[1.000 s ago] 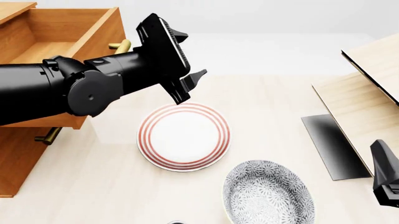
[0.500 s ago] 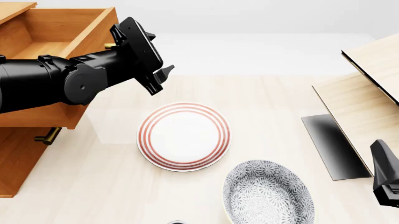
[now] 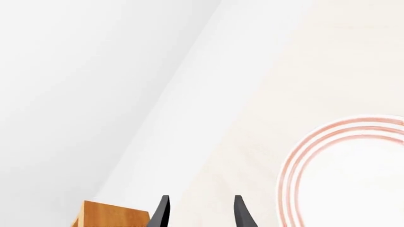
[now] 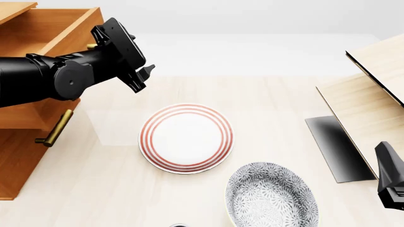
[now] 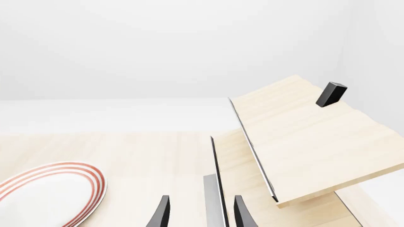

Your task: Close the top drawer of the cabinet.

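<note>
My right jaws point(image 4: 391, 189) sit parked near me, slack and holding nothing. My left jaws point(image 4: 140, 78), released and empty, have swung left off the plate point(image 4: 186, 138) and now press the drawer point(image 4: 47, 38) front, which has slid further into the cabinet point(image 4: 19, 156), part open.

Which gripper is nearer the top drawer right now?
Left. The left gripper is right beside the top drawer, at its front; the right gripper sits far across the table.
</note>
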{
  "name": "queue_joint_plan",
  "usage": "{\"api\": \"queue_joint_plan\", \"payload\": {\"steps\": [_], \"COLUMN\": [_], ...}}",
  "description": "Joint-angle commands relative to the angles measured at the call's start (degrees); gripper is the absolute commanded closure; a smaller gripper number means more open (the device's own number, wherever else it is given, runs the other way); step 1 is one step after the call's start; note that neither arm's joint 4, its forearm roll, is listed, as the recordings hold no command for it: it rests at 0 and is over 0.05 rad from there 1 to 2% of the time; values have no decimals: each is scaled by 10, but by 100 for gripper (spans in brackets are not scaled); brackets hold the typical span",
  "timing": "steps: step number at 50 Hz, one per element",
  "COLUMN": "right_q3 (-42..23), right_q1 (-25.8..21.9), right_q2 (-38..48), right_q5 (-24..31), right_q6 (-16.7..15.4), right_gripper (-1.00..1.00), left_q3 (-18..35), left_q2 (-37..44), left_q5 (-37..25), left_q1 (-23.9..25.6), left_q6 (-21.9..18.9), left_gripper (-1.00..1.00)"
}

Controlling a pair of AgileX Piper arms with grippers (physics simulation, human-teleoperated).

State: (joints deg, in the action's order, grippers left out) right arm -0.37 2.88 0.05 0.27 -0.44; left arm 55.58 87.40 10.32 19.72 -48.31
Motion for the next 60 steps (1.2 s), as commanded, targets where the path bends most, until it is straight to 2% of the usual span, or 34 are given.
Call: {"api": "queue_joint_plan", "payload": {"steps": [1, 46, 47, 48, 49, 60], "right_q3": [0, 0, 0, 0, 0, 0], "right_q1": [0, 0, 0, 0, 0, 0], "right_q2": [0, 0, 0, 0, 0, 0], "right_q5": [0, 0, 0, 0, 0, 0], "right_q6": [0, 0, 0, 0, 0, 0], "right_gripper": [-100, -100, -100, -100, -100, -100], "left_q3": [9, 3, -79, -148, -165, -195], "left_q2": [9, 7, -56, -118, -135, -161], "left_q5": [-4, 0, 31, 33, 34, 32], "left_q1": [-46, -145, -143, -171, -176, -217], "left_q6": [8, 0, -12, -13, -14, -17], "left_gripper": [-100, -100, -100, -100, -100, -100]}}
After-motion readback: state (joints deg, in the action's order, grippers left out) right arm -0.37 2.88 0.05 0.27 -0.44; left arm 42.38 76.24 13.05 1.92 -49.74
